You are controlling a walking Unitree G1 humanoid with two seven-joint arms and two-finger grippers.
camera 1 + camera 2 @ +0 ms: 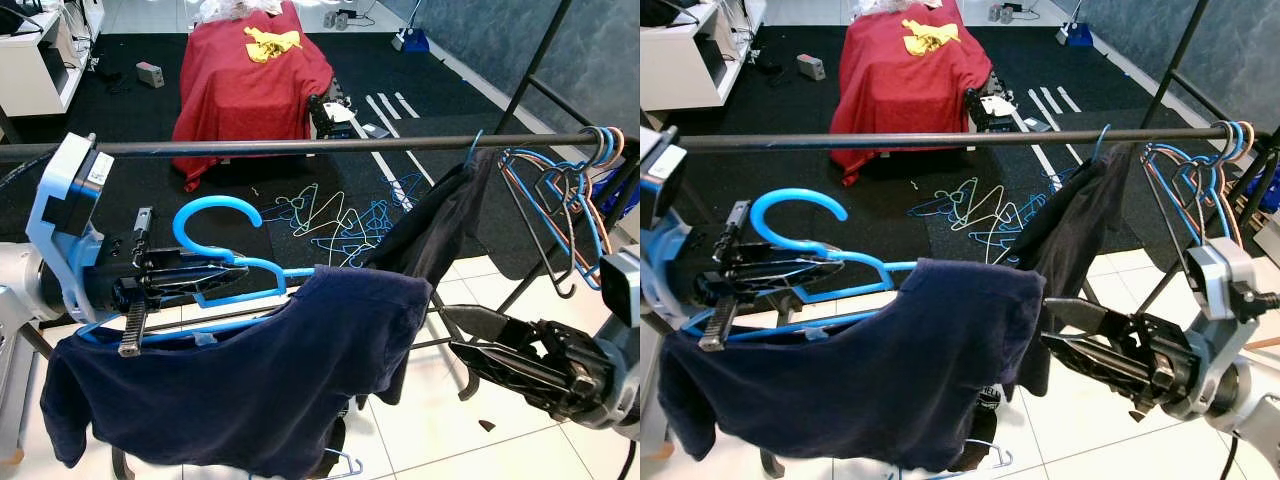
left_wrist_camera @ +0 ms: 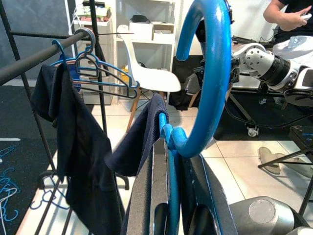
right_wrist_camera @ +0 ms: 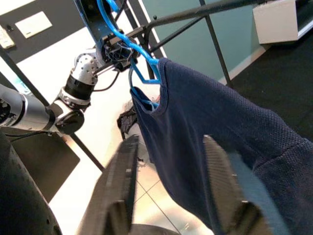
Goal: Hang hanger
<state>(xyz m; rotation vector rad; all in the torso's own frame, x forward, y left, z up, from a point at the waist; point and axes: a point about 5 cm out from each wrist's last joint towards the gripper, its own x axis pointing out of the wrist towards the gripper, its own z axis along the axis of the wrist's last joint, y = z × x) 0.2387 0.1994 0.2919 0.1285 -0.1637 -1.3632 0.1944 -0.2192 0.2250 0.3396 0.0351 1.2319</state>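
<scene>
Our left gripper (image 1: 205, 272) is clamped on the neck of a glossy blue plastic hanger (image 1: 215, 250), its two long black fingers (image 2: 155, 191) pressed flat against the moulded stem just below the hook. The hook is a thick, smooth, round-section curve that rises open toward 12 o'clock, and it sits below and short of the rail (image 1: 300, 146), a matte dark metal tube running straight across our view from 9 to 3 o'clock. A navy T-shirt (image 1: 250, 385) of soft knit cloth is draped over the hanger's shoulders and sags in loose folds toward 6 o'clock, one sleeve drooping at 8 o'clock.

Our right gripper (image 1: 1080, 335) is at 4 o'clock, its black wedge-shaped fingers spread apart and holding nothing; in the right wrist view the shirt's fine pebbled weave lies just beyond the fingertips, though we cannot tell whether they touch it.

On the rail at 2 o'clock a second dark garment (image 1: 430, 235) hangs limp from a thin blue hook, and at the rail's far end by 3 o'clock a cluster of thin wire hangers (image 1: 560, 205), blue, orange and black, hangs bunched together. Beyond the rail, on a black carpet (image 1: 130, 120), a tangle of blue and pale wire hangers (image 1: 340, 225) lies scattered at 12 o'clock, and farther back a red cloth (image 1: 250, 80) covers a boxy shape, with a crumpled yellow rag (image 1: 270, 42) on top. White glossy floor tiles (image 1: 430, 420) lie beneath us.
</scene>
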